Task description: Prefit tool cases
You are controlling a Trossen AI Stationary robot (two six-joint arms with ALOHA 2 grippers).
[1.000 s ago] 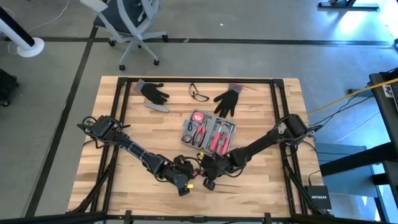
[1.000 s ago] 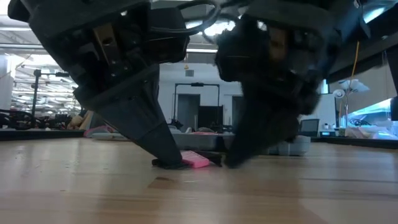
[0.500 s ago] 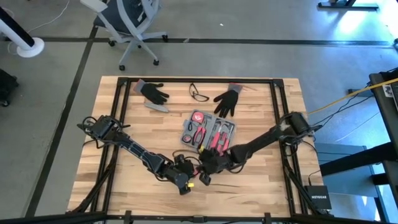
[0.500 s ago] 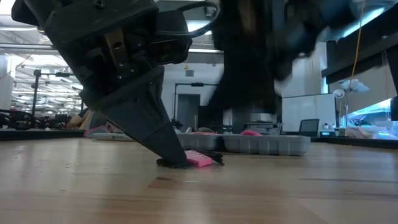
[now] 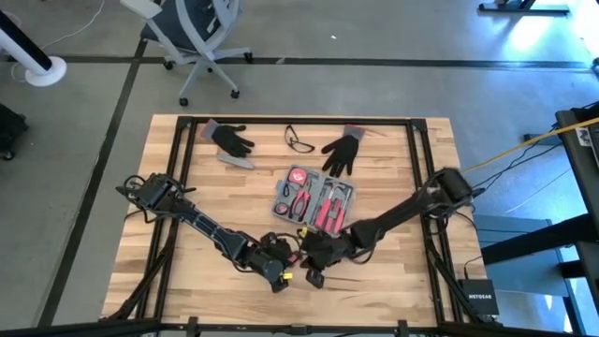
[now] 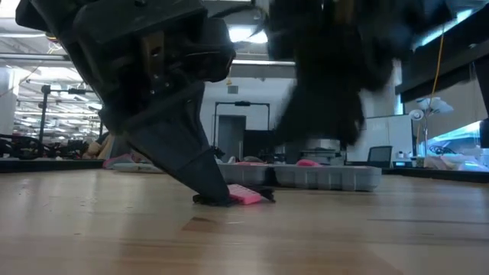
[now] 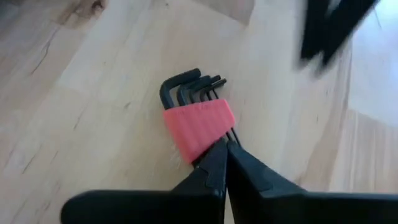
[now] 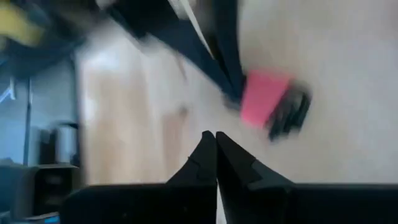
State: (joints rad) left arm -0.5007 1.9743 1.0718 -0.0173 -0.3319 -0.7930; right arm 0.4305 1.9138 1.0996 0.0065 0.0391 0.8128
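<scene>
The blue-grey tool case (image 5: 314, 199) lies open in the middle of the table, with red-handled tools in its recesses; in the low view it is the grey tray (image 6: 328, 176) behind the arms. Near the front edge a set of black hex keys in a red holder (image 7: 198, 121) lies flat on the wood. My left gripper (image 7: 225, 148) is shut, with its tips at the set's straight end. My right gripper (image 8: 216, 134) is shut and hangs above the table (image 6: 325, 114), just right of the set (image 8: 273, 102), touching nothing. My left gripper bears with its shut fingertips (image 6: 214, 195) on the set's straight key ends (image 7: 231, 134), right at the red holder's edge. The fingers slant down from the near left. The set lies flat on the wood. Whether a key is pinched between the tips I cannot tell.
Two black gloves (image 5: 231, 139) (image 5: 343, 150), a pair of glasses (image 5: 299, 140) and a small grey bar (image 5: 236, 160) lie along the far edge. Bare wood stretches left and right of the grippers at the front.
My right gripper, whose shut tips stood on the table beside the hex key set, has risen clear of the wood. My left gripper has stayed down on the set, which has not moved.
</scene>
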